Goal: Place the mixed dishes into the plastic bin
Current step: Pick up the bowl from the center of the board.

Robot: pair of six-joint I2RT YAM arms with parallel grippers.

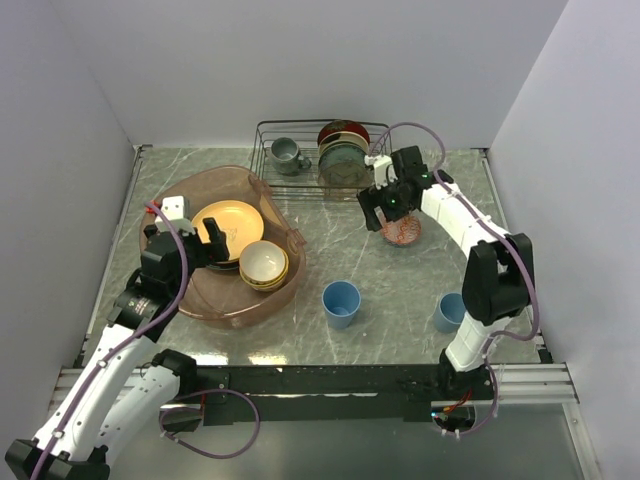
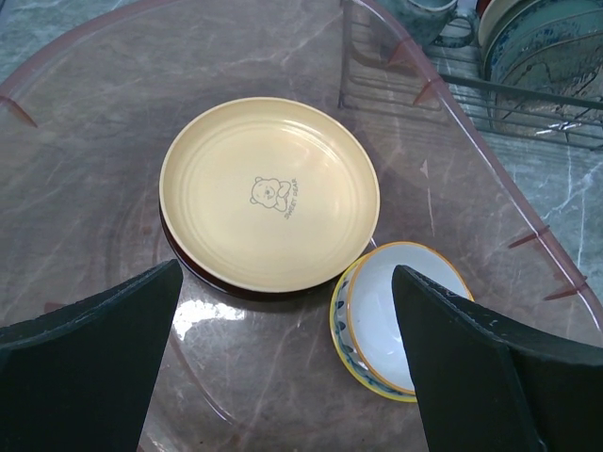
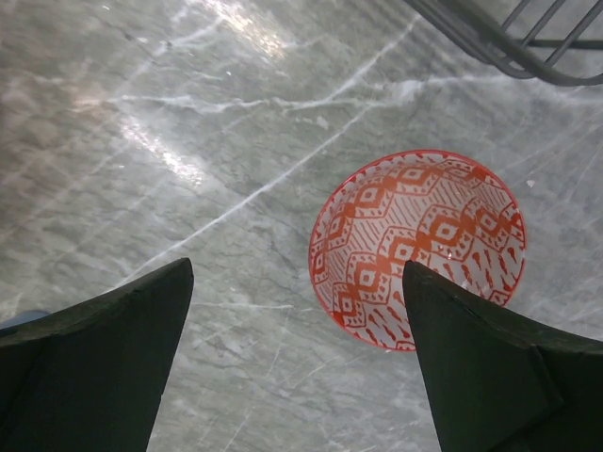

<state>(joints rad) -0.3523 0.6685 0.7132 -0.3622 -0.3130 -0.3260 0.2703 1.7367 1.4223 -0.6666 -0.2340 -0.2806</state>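
**Both tools open; four dishes in the bin, three on the bench**

The left tool hangs over the plastic bin with its fingers spread wide and nothing between them. Straight ahead of it, and lower, a yellow plate with a small bear print lies flat on the bin floor. It rests on a darker plate, of which only the red-brown edge shows. By the right finger of this tool sits a cream bowl with an orange rim. The bowl rests in a yellow-edged bowl with a blue pattern, and the bowl's near side is hidden behind the finger.

The right tool is also wide open and holds nothing. It points down at the grey marbled bench. The red-patterned bowl stands upright on the bench below it, off-centre toward the right finger, which covers its lower edge. It is not clear whether the finger touches the bowl.

Beyond both tools, at the far side of the bench, stands a black wire rack. It holds a grey mug and several upright dark plates.

Back toward the arm bases, two light-blue cups stand on the bench outside the bin. One cup is between the two tools, just beside the bin's rim. The other cup is behind the right tool, close to that arm's lower link.
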